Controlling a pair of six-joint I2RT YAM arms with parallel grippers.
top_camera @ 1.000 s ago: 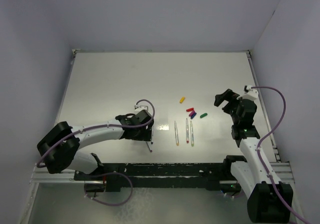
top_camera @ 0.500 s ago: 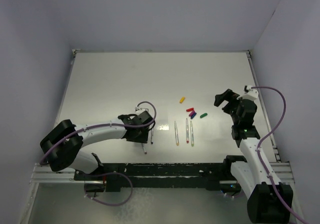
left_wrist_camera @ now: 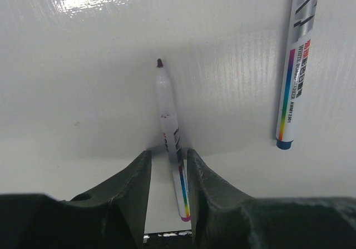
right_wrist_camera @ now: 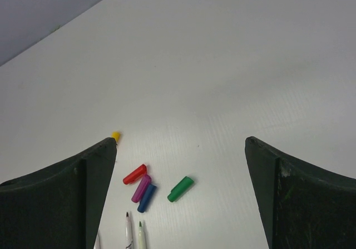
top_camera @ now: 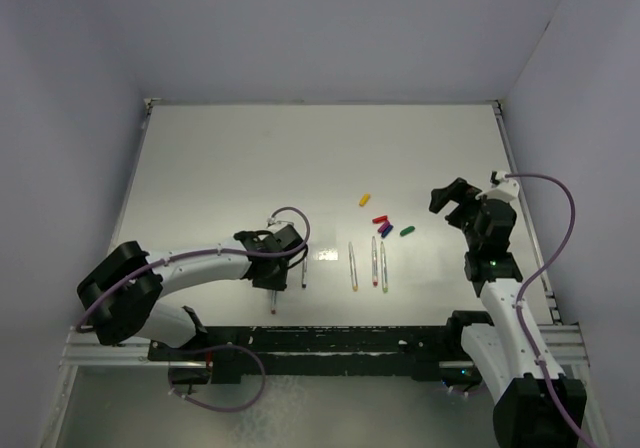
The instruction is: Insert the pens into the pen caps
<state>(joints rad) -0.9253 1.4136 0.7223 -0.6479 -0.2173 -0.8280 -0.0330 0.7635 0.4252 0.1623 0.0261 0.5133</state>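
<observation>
In the left wrist view a silver pen [left_wrist_camera: 167,113] with a dark red tip lies on the white table between the fingers of my left gripper [left_wrist_camera: 168,155]. The jaws stand narrow around it. The right finger [left_wrist_camera: 208,188] touches it and a slit shows beside the left finger, so the gripper is open. From above, this pen [top_camera: 273,308] sticks out of the left gripper [top_camera: 273,286] toward the near edge. A blue-ended pen [left_wrist_camera: 295,76] lies beside it. Red [right_wrist_camera: 135,174], purple [right_wrist_camera: 141,188], blue [right_wrist_camera: 147,198], green [right_wrist_camera: 181,188] and yellow [right_wrist_camera: 115,135] pen caps lie below my wide-open right gripper [right_wrist_camera: 181,143].
Three more pens [top_camera: 374,263] lie side by side near the table's middle, just in front of the caps. The right gripper [top_camera: 447,206] hovers to the right of the caps. The black rail [top_camera: 320,343] runs along the near edge.
My left gripper has turned and shifted a little left and nearer, and its jaws have narrowed around the red-tipped pen, whose tip has swung toward the near left. The right arm is unmoved.
</observation>
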